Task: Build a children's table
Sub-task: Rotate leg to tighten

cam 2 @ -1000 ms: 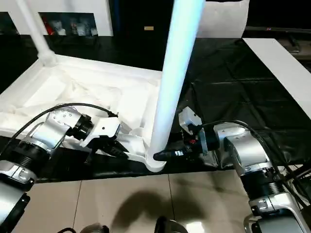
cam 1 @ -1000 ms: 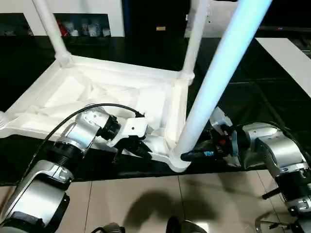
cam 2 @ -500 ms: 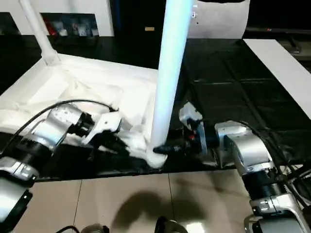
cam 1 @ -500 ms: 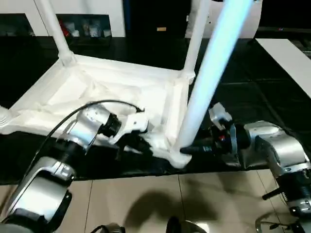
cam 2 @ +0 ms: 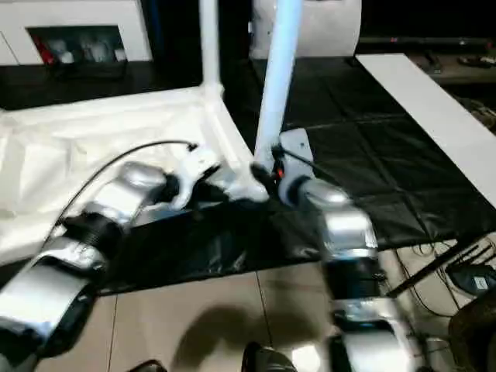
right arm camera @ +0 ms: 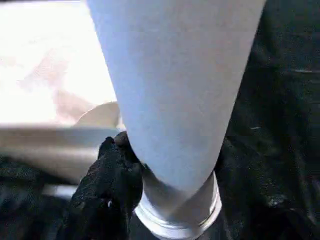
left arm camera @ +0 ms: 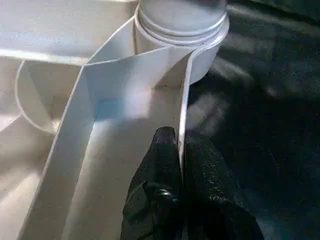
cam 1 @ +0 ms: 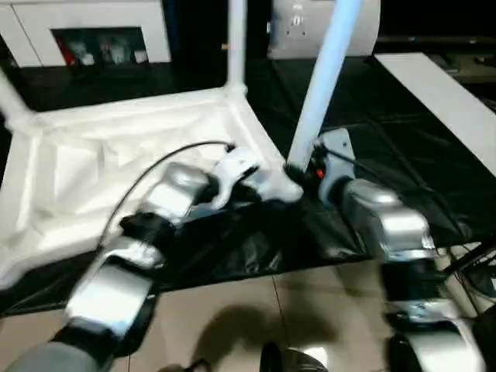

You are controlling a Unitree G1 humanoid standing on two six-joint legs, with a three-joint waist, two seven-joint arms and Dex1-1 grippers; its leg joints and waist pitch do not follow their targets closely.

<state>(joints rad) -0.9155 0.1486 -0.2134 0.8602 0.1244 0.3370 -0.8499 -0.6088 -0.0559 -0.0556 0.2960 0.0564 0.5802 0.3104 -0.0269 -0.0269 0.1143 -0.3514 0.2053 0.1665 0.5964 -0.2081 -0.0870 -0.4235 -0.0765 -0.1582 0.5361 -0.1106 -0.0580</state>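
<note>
table: 1 kids' white plastic table point(cam 1: 116, 155), upside down on the black sheet point(cam 1: 364, 132), ribbed underside facing up
legs: 3 visible w/ any certainty. 1 at the near corner point(cam 1: 324, 70) btw the two grippers, 1 at the far corner point(cam 1: 236, 39), 1 at the pic's left edge point(cam 1: 9, 101). All stand up out of corner sockets
left gripper point(left arm camera: 181, 150): 2 black fingers pinched together on the thin rim wall of the tabletop, just beside the near corner socket point(left arm camera: 182, 30)
right gripper point(right arm camera: 170, 170): fingers apart around the base of the near leg, both fingers point(right arm camera: 107, 175) touching the leg, right above the socket ring
arms: 2 silver forearms, both reach to that same near corner
floor: beige tiles nearest the robot
other stuff: 1 flat white board point(cam 1: 438, 97) on the right, well apart from the table; white cabinets point(cam 1: 85, 31) at the back
</note>
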